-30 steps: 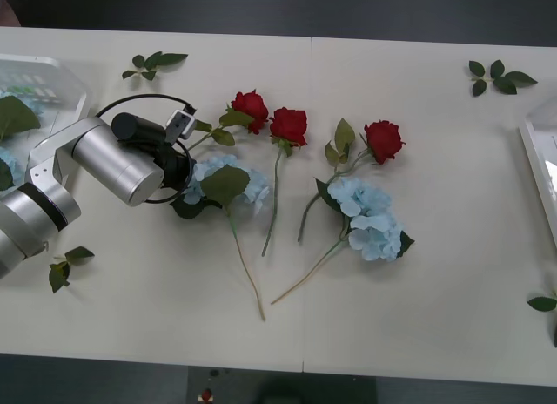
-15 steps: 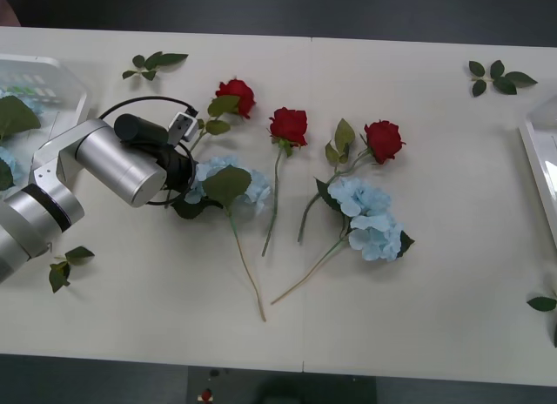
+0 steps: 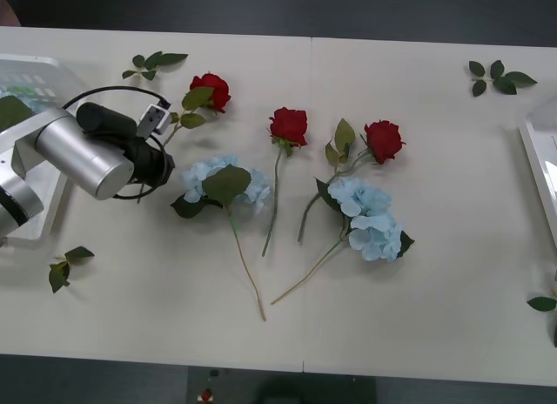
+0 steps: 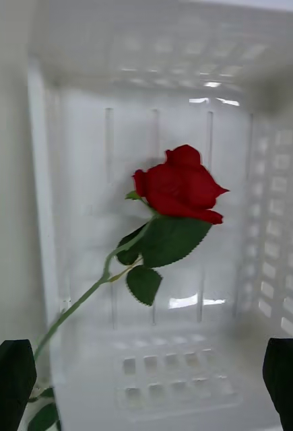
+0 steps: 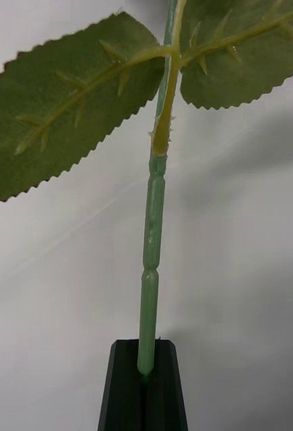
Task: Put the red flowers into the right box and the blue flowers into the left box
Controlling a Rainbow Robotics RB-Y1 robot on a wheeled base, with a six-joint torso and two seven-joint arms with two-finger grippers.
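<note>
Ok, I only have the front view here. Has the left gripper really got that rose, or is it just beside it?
Observer: It has it. The left gripper is shut on the stem below the leaves.
Operator: And the right gripper?
Observer: The right gripper is open, hovering over the right box.
Operator: Anything in that box?
Observer: One red rose lies inside, its stem running toward a corner.
</note>
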